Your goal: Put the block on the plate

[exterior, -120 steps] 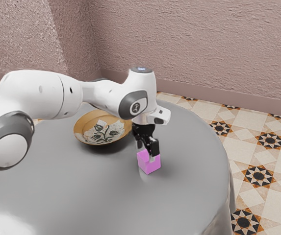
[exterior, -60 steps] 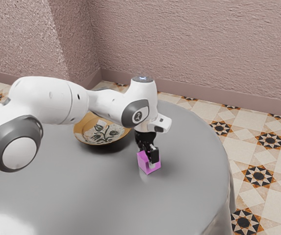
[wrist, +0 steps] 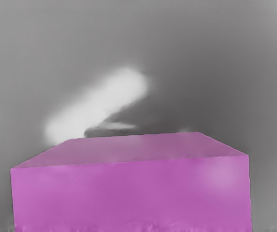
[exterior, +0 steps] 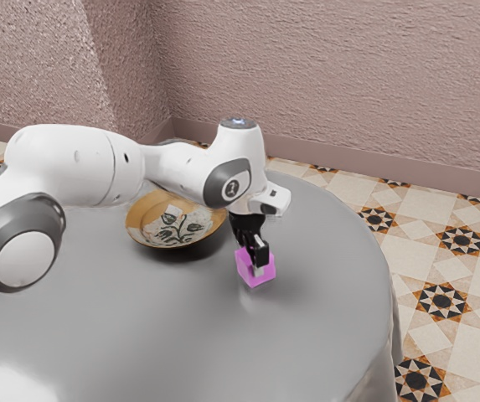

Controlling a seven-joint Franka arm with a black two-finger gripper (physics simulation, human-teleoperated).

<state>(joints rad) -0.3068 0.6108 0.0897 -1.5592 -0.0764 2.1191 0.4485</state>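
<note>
1. Closest, in the wrist view: the magenta block point(wrist: 131, 193) looms large at the hand, its flat top and one broad side in sight. Behind it lies grey table surface with a soft white streak of light.
2. Exterior view: the black gripper point(exterior: 255, 267) points downward, closed on the block, one finger point(exterior: 260, 252) against the near side; the far finger is hidden. The block hangs just above the grey round table point(exterior: 172, 327), slightly tilted.
3. This wider view adds the white arm point(exterior: 64, 163), reaching in from the exterior view's left.
4. Farther back, toward the exterior view's left, a tan plate point(exterior: 172, 225) with a leaf pattern rests on the table, apart from the block.
5. Beyond: star-patterned floor tiles point(exterior: 441, 302) and a rough pinkish wall point(exterior: 323, 75).
6. Compared with half a second ago, hand and block are a little higher; the plate has stayed put.
</note>
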